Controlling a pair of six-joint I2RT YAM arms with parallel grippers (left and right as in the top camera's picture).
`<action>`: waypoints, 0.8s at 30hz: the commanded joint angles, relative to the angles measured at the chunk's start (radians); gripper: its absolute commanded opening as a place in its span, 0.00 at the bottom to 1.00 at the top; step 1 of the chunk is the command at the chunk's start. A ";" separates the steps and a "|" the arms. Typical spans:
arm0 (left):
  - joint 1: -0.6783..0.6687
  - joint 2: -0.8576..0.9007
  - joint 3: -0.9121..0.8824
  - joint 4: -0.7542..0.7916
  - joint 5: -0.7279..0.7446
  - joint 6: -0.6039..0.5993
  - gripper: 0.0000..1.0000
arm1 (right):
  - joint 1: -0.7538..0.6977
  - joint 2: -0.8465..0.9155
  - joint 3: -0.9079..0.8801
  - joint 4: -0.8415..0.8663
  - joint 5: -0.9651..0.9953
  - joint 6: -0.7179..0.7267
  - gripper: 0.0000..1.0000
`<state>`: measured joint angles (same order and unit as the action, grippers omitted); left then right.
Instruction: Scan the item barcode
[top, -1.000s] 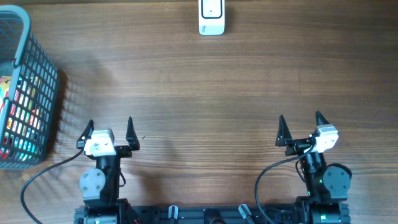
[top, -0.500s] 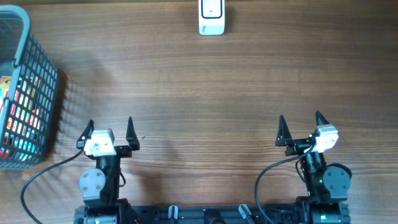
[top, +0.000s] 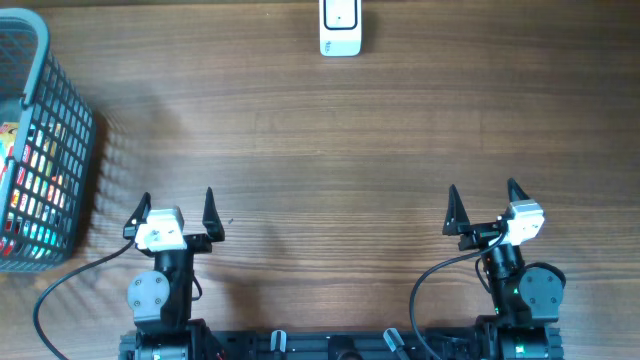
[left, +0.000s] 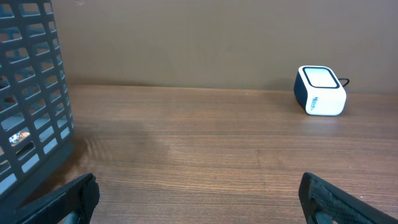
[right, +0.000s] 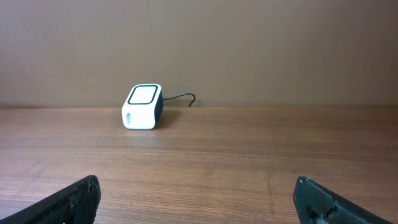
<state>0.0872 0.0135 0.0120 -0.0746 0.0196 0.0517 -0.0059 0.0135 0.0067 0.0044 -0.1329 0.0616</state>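
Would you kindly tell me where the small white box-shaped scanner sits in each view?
Overhead: the small white box-shaped scanner is at the top edge, just right of centre.
Left wrist: the scanner is at the upper right.
Right wrist: the scanner is left of centre.
Shared landmark: the brown wooden table under it.

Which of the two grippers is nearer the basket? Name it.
The left gripper: the grey mesh basket stands close by on its left, while the right gripper sits far across.

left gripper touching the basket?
Apart. The overhead view shows a strip of bare wood between the open left gripper and the basket wall.
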 joint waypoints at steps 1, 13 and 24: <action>0.008 -0.010 -0.006 0.000 -0.013 0.019 1.00 | -0.005 -0.009 -0.002 0.002 0.013 -0.009 1.00; 0.008 -0.010 -0.006 0.000 -0.013 0.020 1.00 | -0.005 -0.009 -0.002 0.002 0.013 -0.009 1.00; 0.006 -0.010 -0.006 0.190 0.921 -0.340 1.00 | -0.005 -0.009 -0.002 0.002 0.013 -0.009 1.00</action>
<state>0.0879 0.0135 0.0074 0.0666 0.6994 -0.1837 -0.0059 0.0135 0.0067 0.0044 -0.1329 0.0616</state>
